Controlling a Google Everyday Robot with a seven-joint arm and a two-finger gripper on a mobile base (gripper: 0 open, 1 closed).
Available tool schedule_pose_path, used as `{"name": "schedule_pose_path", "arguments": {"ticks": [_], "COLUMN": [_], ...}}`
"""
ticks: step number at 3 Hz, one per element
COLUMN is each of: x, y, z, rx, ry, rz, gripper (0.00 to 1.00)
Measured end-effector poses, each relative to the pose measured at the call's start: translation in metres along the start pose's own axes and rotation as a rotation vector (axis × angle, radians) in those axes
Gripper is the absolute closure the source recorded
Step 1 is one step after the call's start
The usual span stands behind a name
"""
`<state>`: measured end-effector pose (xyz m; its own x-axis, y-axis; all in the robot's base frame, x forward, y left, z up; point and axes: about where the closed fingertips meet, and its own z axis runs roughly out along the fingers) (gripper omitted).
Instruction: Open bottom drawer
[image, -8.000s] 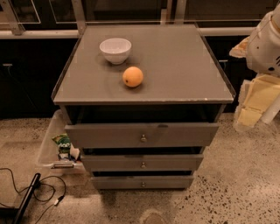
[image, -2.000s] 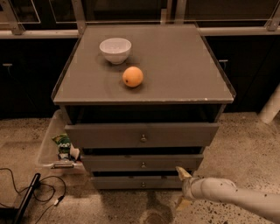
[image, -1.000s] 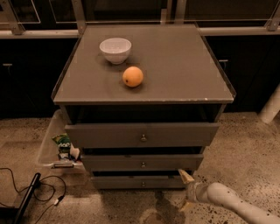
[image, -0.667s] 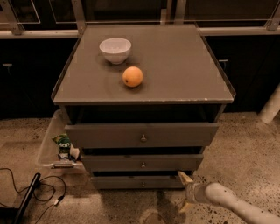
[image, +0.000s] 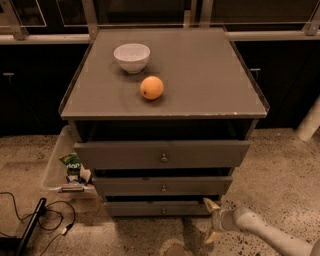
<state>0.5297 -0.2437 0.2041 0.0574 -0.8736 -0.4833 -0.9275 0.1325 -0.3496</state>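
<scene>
Speckled floor (image: 280, 170) runs under everything, and I am down low on it. Far to the left of my gripper (image: 211, 220), black cables (image: 55, 220) trail across the ground. Above them, still well to my left, a clear bin (image: 52, 165) with a green packet (image: 73, 162) in it stands against the cabinet's side.

Up and to the left of the gripper, on the grey cabinet top (image: 200, 75), sit a white bowl (image: 132, 56) and an orange (image: 151, 87), near each other but apart. Below the top come three grey fronts, the widest drawer (image: 125, 154), the middle drawer (image: 130, 186), then the bottom drawer (image: 135, 208), narrowest and lowest. Its front is level with the gripper and immediately to its left.

The change is in me, not the drawer. Seconds ago my arm (image: 265, 232) was raised beside the cabinet; now it reaches in low from the right, and over the last second the gripper has barely shifted. It is spread wide and holds nothing. One finger is up by the drawer's right end, and whether it touches I cannot tell. The other points at the floor.

The bottom drawer front sits where it sat before, so I judge the pull not yet begun. Its small knob (image: 163, 210) lies further left of the gripper, and I would need to travel that way to reach it.
</scene>
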Motion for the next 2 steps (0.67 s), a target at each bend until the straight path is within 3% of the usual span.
{"name": "schedule_pose_path", "arguments": {"ticks": [1,2], "x": [0.0,-0.002], "y": [-0.009,-0.013], "z": [0.013,0.039], "rx": [-0.016,-0.069], "ry": [-0.025,-0.078], "rz": [-0.002,0.006], "gripper": [0.0,0.0]}}
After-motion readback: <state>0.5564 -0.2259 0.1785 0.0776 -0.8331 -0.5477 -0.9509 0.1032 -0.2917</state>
